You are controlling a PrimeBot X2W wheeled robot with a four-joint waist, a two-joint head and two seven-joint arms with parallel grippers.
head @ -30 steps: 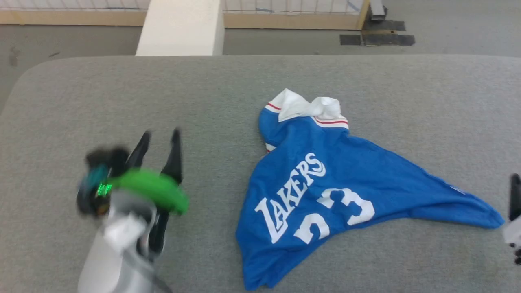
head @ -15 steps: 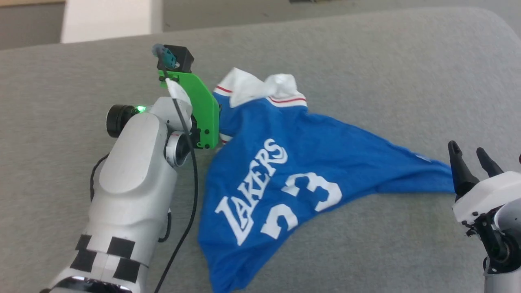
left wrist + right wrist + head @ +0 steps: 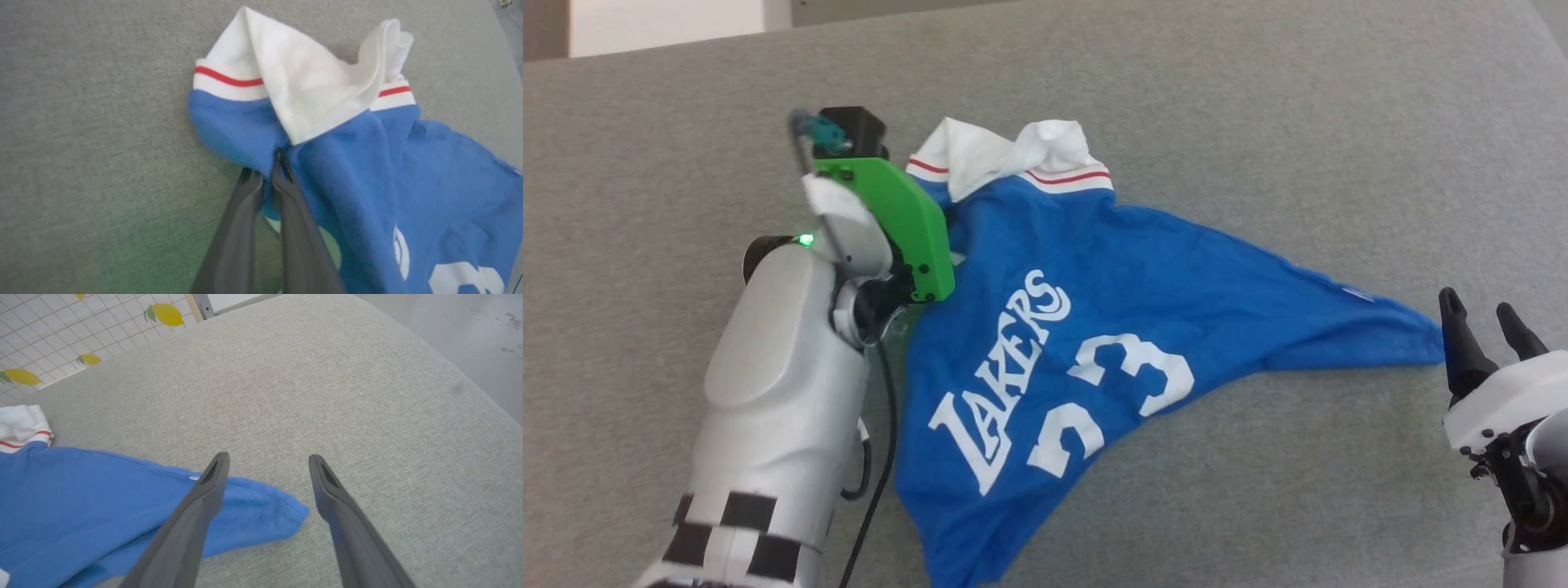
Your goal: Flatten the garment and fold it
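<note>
The garment (image 3: 1143, 286), a royal-blue jersey with white lettering, lies crumpled on the grey padded table (image 3: 1258, 98), its white red-striped sleeves bunched at the far end. My left gripper (image 3: 265, 163) is shut, pinching a blue fold of the garment (image 3: 367, 171) just below the white sleeve. In the head view my left wrist's green mount (image 3: 890, 220) covers those fingers. My right gripper (image 3: 1490, 322) stands open just right of the garment's pointed right tip. In the right wrist view the garment (image 3: 81, 490) has that tip lying under and between the right gripper (image 3: 267, 457) fingers, untouched.
The table's rounded far-right edge drops to a grey floor (image 3: 449, 326). A tiled wall with lemon prints (image 3: 49, 330) stands beyond the table's far side. A white pillar (image 3: 662, 20) shows at the upper left. A black cable (image 3: 882, 425) hangs along my left forearm.
The head camera has tilted down and shifted. My left arm reached forward to the garment's left shoulder and shut on the blue fabric. My right gripper stayed beside the garment's right tip, still open.
</note>
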